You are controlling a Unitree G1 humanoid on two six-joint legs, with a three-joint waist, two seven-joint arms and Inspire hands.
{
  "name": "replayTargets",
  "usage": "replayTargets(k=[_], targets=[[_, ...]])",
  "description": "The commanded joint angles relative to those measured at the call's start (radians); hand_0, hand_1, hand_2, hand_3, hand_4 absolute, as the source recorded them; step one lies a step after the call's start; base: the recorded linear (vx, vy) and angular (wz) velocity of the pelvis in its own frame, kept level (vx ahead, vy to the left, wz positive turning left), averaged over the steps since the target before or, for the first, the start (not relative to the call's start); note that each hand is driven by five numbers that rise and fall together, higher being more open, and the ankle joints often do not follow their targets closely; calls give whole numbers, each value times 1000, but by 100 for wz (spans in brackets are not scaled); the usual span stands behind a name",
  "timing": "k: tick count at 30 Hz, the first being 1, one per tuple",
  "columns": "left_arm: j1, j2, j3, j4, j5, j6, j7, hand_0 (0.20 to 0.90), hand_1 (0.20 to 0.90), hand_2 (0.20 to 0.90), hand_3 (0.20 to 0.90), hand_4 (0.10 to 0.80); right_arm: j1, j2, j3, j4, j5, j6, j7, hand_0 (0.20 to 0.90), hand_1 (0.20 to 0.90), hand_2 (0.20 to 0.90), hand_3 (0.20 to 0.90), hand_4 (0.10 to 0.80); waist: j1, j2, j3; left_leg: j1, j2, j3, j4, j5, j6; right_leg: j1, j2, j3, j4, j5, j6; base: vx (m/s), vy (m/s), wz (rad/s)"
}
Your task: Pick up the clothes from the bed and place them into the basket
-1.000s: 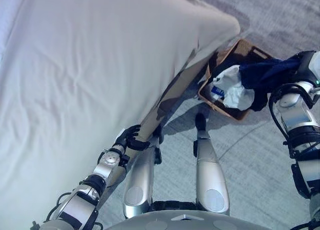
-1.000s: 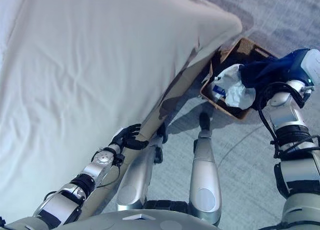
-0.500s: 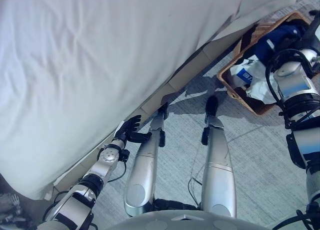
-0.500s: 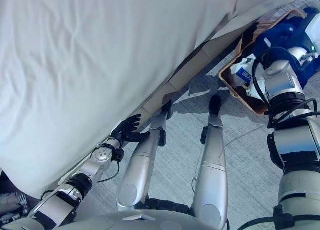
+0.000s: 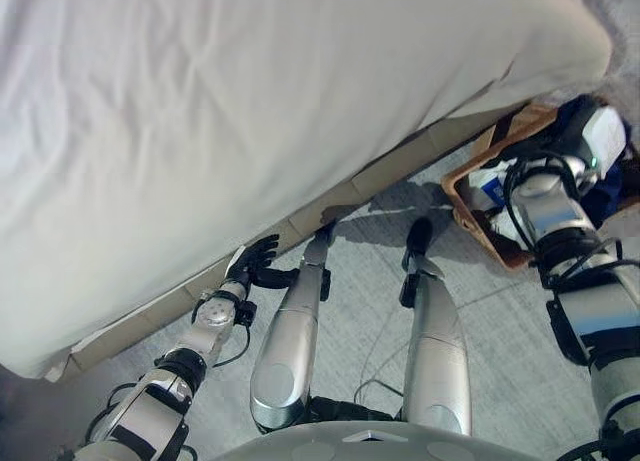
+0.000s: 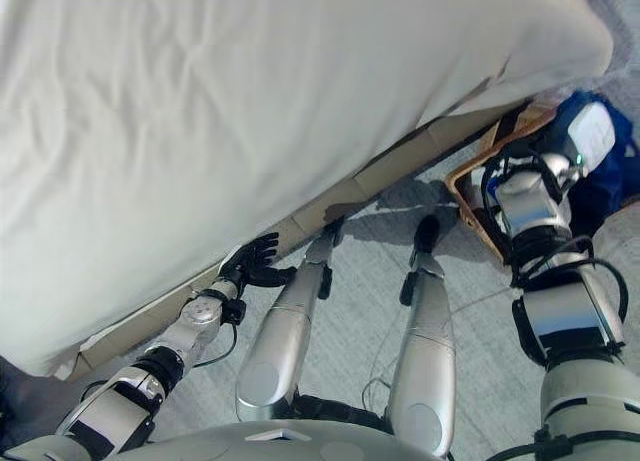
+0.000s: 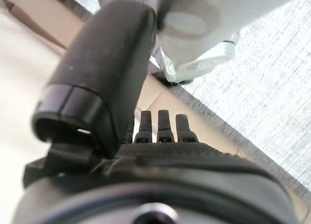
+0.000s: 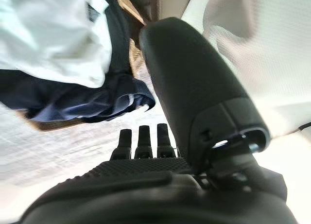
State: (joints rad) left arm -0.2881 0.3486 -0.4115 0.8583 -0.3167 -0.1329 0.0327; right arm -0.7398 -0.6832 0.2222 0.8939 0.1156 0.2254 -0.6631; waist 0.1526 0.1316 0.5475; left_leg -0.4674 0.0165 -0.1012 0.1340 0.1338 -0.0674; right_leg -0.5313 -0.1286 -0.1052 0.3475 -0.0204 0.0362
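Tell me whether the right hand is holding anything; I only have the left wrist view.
Observer: No. The right hand is empty, with its fingers straight.
Operator: Where is the navy garment?
Observer: The navy garment is in the basket, beside a white garment.
Operator: Any clothes on the bed?
Observer: None show on the bed in either eye view.

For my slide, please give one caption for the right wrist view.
Right hand, fingers straight and empty, beside the basket holding dark blue and white clothes.
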Motion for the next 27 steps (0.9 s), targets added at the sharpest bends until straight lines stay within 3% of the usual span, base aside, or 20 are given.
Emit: replayTargets(k=[1,6,9,12,13,14,18,21,27], targets=[[90,59,64,32,33,-4,-6,900,900,900,900,800,57,-81,-116,-92,32,-138,-65,900,900,900,900,800,-47,-60,-28,107,-18,45,-7,-74,41,142,44,-78,-66,-13,9,159,161,10],[144,46,113,90,67,17,-13,900,900,900,900,800,225,-41,-257,-308,24,-262,-109,900,900,900,900,800,-76,-109,-107,245,-23,67,-48,-108,46,292,32,-61,-192,34,31,193,178,-1],[182,26,151,122,90,44,-25,900,900,900,900,800,333,25,-287,-465,20,-318,-49,900,900,900,900,800,-96,-137,-182,327,-33,90,-75,-136,54,371,25,-37,-262,58,48,245,219,-20],[240,-7,180,162,135,49,-25,900,900,900,900,800,478,124,-257,-512,75,-424,236,900,900,900,900,800,-111,-161,-274,408,-39,117,-91,-166,66,433,20,-20,-307,82,66,248,146,-29],[244,-7,181,164,138,49,-25,900,900,900,900,800,484,126,-256,-508,78,-425,255,900,900,900,900,800,-111,-162,-278,412,-39,119,-93,-168,66,437,20,-19,-308,82,67,170,71,-27],[259,-11,191,179,151,49,-26,900,900,900,900,800,513,139,-244,-476,93,-417,372,900,900,900,900,800,-114,-168,-303,433,-38,125,-99,-174,69,452,19,-20,-312,84,70,146,44,-24],[286,-7,211,235,222,71,-70,900,900,900,900,800,632,214,-187,-299,187,-381,648,900,900,900,900,800,-124,-179,-386,496,-38,133,-122,-185,78,506,21,-15,-299,64,70,167,44,-18],[273,-15,200,262,225,69,-85,900,900,900,900,800,664,275,-156,-166,176,-380,687,900,900,900,900,800,-131,-180,-407,527,-41,135,-130,-193,83,534,21,-16,-299,55,70,76,28,-9],[232,-63,176,336,210,34,-144,900,900,900,900,800,692,393,-28,224,-87,-374,725,900,900,900,900,800,-133,-178,-435,563,-47,134,-110,-221,102,570,23,-5,-278,26,59,58,21,-6]])
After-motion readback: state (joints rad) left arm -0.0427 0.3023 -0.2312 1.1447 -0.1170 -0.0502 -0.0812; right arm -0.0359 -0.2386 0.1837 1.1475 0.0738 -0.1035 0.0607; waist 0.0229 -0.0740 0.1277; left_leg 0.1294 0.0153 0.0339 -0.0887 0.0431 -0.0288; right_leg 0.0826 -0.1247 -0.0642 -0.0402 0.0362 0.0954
